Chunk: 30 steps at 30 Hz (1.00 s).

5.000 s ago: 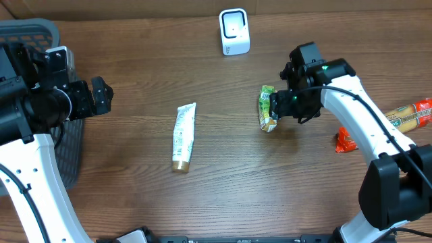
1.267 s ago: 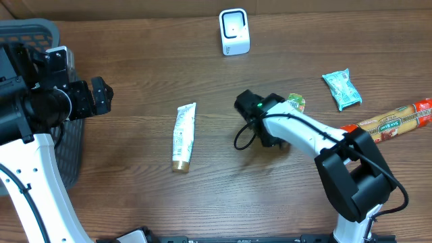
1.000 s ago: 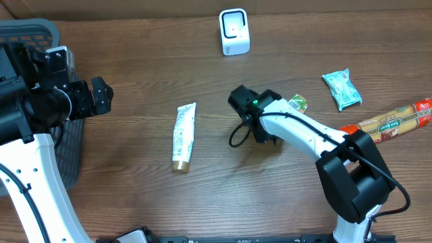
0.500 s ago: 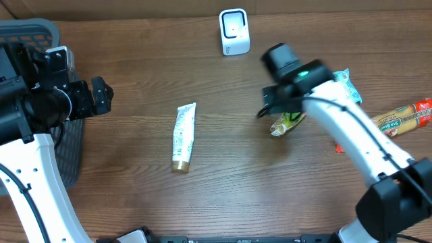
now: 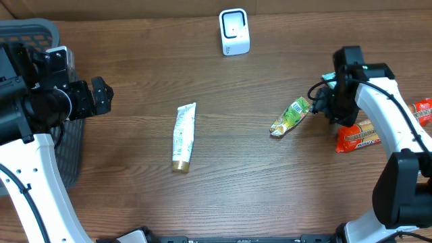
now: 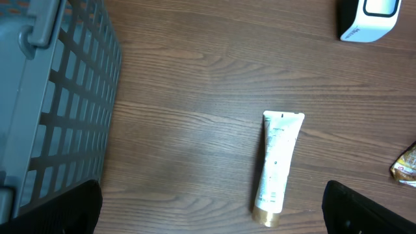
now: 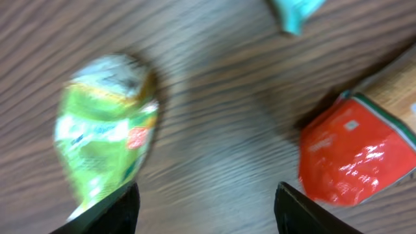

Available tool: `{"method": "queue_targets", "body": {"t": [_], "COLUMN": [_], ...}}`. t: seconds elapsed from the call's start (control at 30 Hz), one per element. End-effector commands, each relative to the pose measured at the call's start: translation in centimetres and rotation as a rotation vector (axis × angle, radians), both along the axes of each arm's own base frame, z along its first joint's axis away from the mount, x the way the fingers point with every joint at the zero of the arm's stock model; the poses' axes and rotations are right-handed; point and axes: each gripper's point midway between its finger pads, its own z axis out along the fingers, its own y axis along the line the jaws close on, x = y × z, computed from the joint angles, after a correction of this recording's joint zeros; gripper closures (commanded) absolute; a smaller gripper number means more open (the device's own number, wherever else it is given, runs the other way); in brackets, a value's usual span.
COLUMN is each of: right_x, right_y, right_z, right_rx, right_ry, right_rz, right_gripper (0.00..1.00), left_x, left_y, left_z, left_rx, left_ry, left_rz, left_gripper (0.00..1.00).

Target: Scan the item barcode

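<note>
A green snack packet (image 5: pixel 290 117) lies flat on the wooden table right of centre; it also shows as a blur in the right wrist view (image 7: pixel 107 130). My right gripper (image 5: pixel 322 104) hovers just right of it, open, with only bare wood between its fingers (image 7: pixel 207 211). The white barcode scanner (image 5: pixel 234 32) stands at the back centre, and its corner shows in the left wrist view (image 6: pixel 367 19). A white tube with a gold cap (image 5: pixel 183 136) lies mid-table (image 6: pixel 278 166). My left gripper (image 5: pixel 101 94) stays at the far left, open and empty (image 6: pixel 214 221).
A grey plastic basket (image 5: pixel 30 34) sits at the far left, filling the left wrist view's left side (image 6: pixel 52 97). A long wrapped snack (image 5: pixel 418 111) with red ends lies at the right edge. A teal packet's corner (image 7: pixel 296 13) peeks in beyond my right gripper.
My right arm has swung from mid-table to the right. The green packet now lies free on the table to the gripper's left. The left arm has not moved.
</note>
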Motion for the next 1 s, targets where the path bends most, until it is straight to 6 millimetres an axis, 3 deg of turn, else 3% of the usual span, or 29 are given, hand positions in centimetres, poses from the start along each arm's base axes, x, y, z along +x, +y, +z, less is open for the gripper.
{"method": "queue_targets", "body": {"t": [0.0, 0.23, 0.97], "right_x": [-0.6, -1.1, -1.4], "right_y": [-0.2, -0.2, 0.4], "right_z": [-1.8, -3.6, -4.9], "right_rx": [0.011, 0.011, 0.007], "right_ry": [0.015, 0.013, 0.04], "right_rz": [-0.033, -0.032, 0.013], "right_gripper": [0.34, 0.34, 0.33], "left_x": [0.2, 0.2, 0.2], "left_y": [-0.1, -0.1, -0.1], "left_z": [0.5, 0.5, 0.5], "left_rx": [0.001, 0.001, 0.001], "left_ry": [-0.016, -0.016, -0.016], "left_rz": [-0.018, -0.018, -0.018], "left_gripper": [0.0, 0.01, 0.0]}}
